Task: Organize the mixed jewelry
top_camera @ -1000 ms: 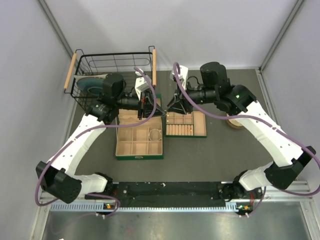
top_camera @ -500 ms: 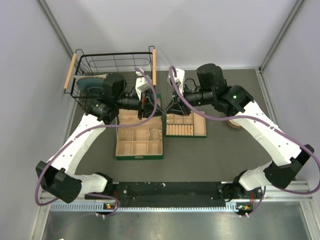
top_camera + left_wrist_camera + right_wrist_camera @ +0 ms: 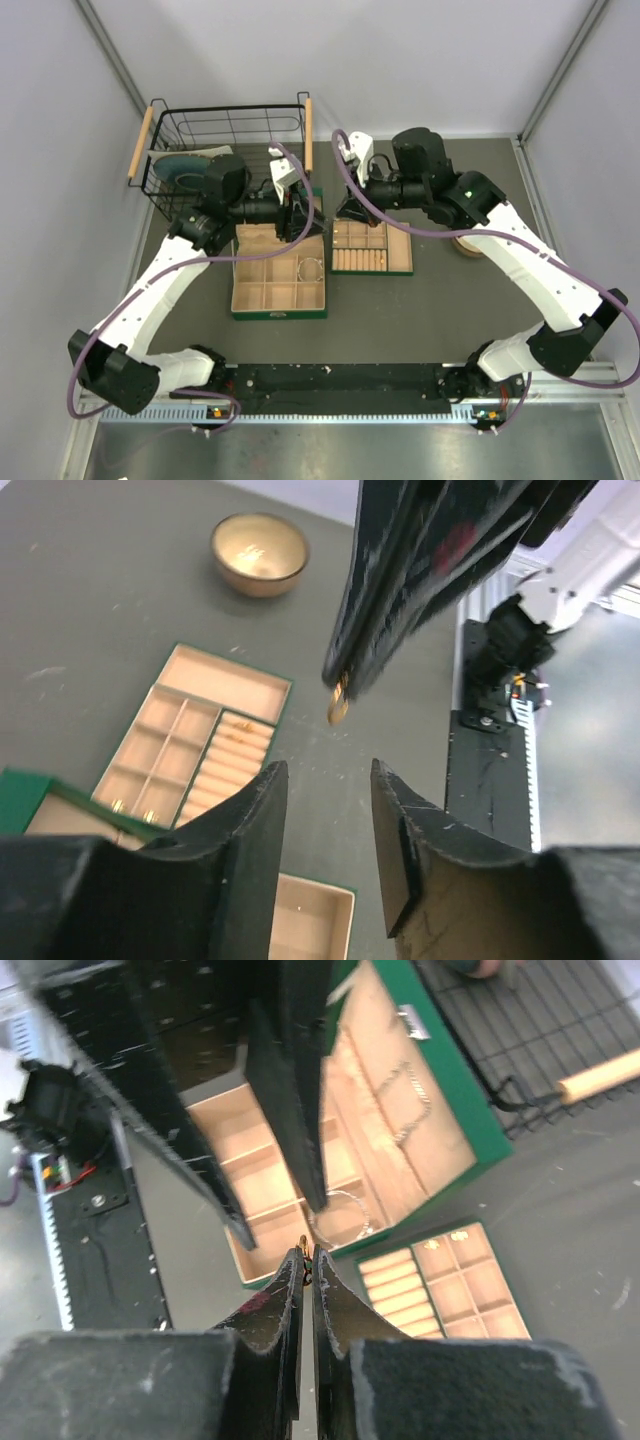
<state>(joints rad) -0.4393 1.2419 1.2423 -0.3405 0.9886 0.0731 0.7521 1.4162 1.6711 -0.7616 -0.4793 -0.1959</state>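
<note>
My right gripper (image 3: 308,1252) is shut on a tiny gold ring (image 3: 304,1241), which pokes out at its tips. In the left wrist view the same ring (image 3: 338,702) hangs from the right gripper's dark fingers (image 3: 400,590), just ahead of my left gripper (image 3: 328,775). The left gripper is open and holds nothing. From above, both grippers meet over the gap between the green box (image 3: 250,312) and its tray (image 3: 408,262). The silver bracelet (image 3: 345,1212) lies in a compartment of the box. Three small gold pieces (image 3: 447,1239) sit in the tray.
A round tan bowl (image 3: 259,552) stands on the dark mat to the right of the tray, partly under the right arm in the top view. A black wire basket (image 3: 225,125) with wooden handles stands at the back left, holding a bluish dish.
The left gripper's jaws have opened and the right gripper's jaws have closed on the gold ring. The right gripper has drawn slightly away from the left gripper.
</note>
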